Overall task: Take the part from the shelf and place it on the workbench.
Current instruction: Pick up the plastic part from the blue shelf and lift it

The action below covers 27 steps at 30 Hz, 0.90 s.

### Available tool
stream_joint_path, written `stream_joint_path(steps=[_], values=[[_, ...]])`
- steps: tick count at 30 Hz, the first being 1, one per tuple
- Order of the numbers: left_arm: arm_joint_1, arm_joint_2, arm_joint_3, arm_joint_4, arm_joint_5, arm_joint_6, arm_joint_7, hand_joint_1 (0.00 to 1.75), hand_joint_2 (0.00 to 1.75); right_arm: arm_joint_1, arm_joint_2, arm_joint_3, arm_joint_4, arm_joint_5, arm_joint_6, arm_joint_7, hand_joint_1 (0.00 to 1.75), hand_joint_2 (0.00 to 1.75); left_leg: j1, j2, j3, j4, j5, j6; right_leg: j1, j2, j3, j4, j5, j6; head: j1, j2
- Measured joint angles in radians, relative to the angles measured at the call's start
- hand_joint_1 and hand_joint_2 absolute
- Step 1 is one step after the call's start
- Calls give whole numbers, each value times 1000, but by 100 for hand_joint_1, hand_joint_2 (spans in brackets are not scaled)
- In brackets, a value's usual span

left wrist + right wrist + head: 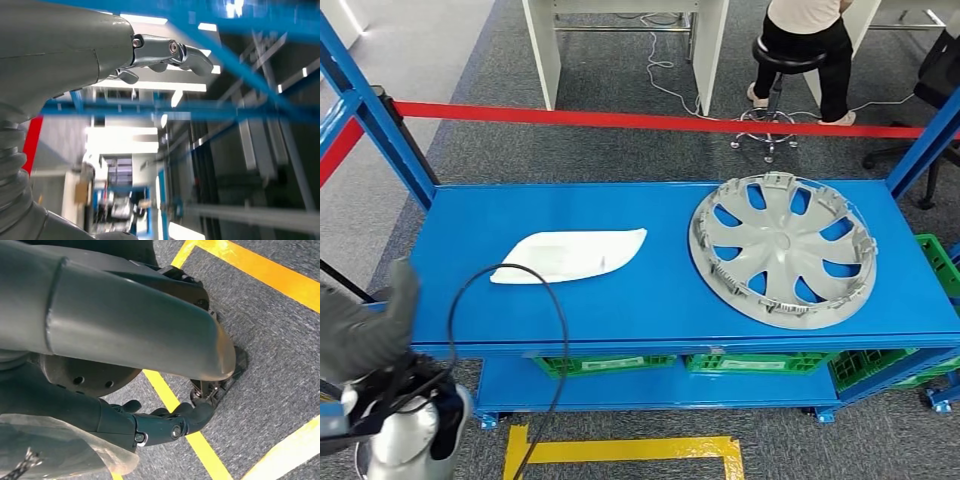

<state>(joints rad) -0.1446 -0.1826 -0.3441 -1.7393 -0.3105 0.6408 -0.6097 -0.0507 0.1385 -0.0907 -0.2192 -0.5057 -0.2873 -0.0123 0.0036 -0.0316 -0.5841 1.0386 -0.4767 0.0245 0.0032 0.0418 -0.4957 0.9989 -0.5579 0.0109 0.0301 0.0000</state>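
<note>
Head view looks down and forward from high over the shelf [660, 300], floor beyond. Left wrist view sits close behind its hand [166, 52], facing blue shelf beams. Right wrist view hangs close over the floor [271, 340].

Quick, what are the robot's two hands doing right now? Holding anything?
Left hand: raised near the shelf frame, holding nothing, fingers apart.
Right hand: hanging over the floor, holding nothing, thumb and fingers apart.

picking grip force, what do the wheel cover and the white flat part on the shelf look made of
Wheel cover: probably moulded plastic with a matte silver-grey finish; clip tabs ring its rim. White part: thin, smooth and slightly glossy, likely plastic sheet, though the material is uncertain. Both lie on the blue painted shelf.
</note>
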Motion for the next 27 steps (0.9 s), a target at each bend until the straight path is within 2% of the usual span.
stream_joint_path(steps=[13,20,25,27], values=[[-211,50,-246,242,-147,-176,176,0,175,-2,-1,37,6,64,23,23,0,0,0,0,0,0,0,0,0,0,1,0,0,0,0,0],[-305,61,-340,387,-255,-268,276,0,175,-1,-1,56,11,94,31,43,0,0,0,0,0,0,0,0,0,0,9,1,1,0,0,0],[-352,61,-378,498,-345,-299,340,0,175,-2,-1,72,12,125,33,59,0,0,0,0,0,0,0,0,0,0,11,2,1,0,0,0],[-367,61,-385,536,-384,-299,361,0,87,-2,-1,78,13,138,34,67,0,0,0,0,0,0,0,0,0,0,10,2,1,0,0,0]])
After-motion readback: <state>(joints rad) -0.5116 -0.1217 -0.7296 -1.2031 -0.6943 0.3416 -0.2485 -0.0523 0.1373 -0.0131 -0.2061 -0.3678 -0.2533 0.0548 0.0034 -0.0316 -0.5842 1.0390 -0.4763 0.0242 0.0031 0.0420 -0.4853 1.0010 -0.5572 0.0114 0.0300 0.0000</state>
